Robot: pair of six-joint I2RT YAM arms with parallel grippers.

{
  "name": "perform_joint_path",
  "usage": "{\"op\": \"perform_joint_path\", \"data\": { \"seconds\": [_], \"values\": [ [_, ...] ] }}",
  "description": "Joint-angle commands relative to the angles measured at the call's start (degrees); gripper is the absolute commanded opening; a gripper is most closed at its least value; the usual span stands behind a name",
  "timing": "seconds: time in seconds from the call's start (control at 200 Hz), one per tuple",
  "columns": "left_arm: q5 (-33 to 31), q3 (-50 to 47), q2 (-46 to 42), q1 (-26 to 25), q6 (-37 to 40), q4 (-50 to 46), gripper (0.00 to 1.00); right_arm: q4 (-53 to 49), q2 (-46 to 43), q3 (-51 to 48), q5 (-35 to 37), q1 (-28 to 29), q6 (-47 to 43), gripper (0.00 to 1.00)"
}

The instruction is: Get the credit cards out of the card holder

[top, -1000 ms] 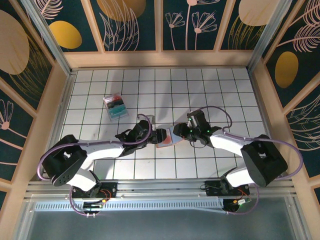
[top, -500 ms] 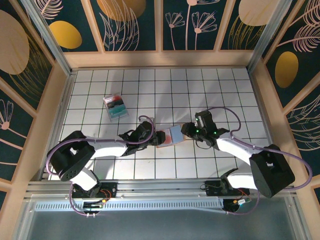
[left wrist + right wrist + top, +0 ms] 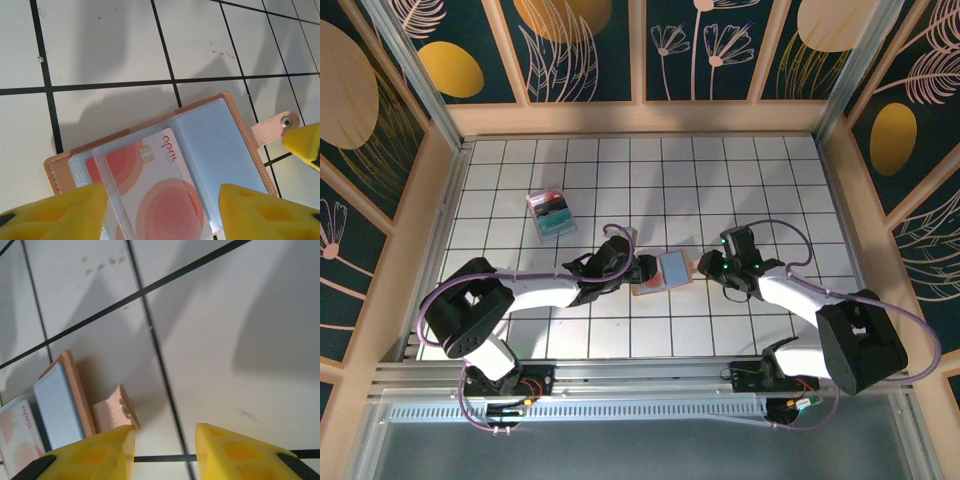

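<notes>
The card holder [image 3: 660, 272] lies open and flat on the counter [image 3: 770, 180], near its middle, between the two arms. The left fingers [image 3: 55, 210] are spread apart and straddle the card holder; whether they touch the leather cannot be determined. A credit card [image 3: 165, 200], white with red-orange circles, lies partly under a clear sleeve, between those fingers. The right fingers [image 3: 90, 455] are released, with bare counter between them, just beside the side tab [image 3: 117, 407]. A clear plastic box [image 3: 550, 212] lies well apart, farther back on the left.
</notes>
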Motion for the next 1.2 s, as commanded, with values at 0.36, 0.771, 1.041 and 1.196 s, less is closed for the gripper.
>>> {"op": "perform_joint_path", "data": {
  "seconds": [0.36,0.771,1.041,1.196],
  "values": [
    [-0.36,0.95,-0.55,-0.17,0.71,-1.60,0.58,-9.95,-16.55,6.37,3.84,-2.73,-3.65,0.41],
    [0.98,-1.34,0.07,-0.20,0.38,-0.92,0.51,-0.39,-12.07,7.70,-3.40,11.66,0.81,0.39],
    [1.31,-3.36,0.49,-0.20,-0.78,0.43,0.46,8.48,-5.07,4.33,-13.61,12.62,2.76,0.32],
    [2.95,-3.27,1.43,-0.19,-0.60,2.11,0.45,9.67,-0.15,4.26,-15.78,12.12,1.68,0.29]
  ]
}}
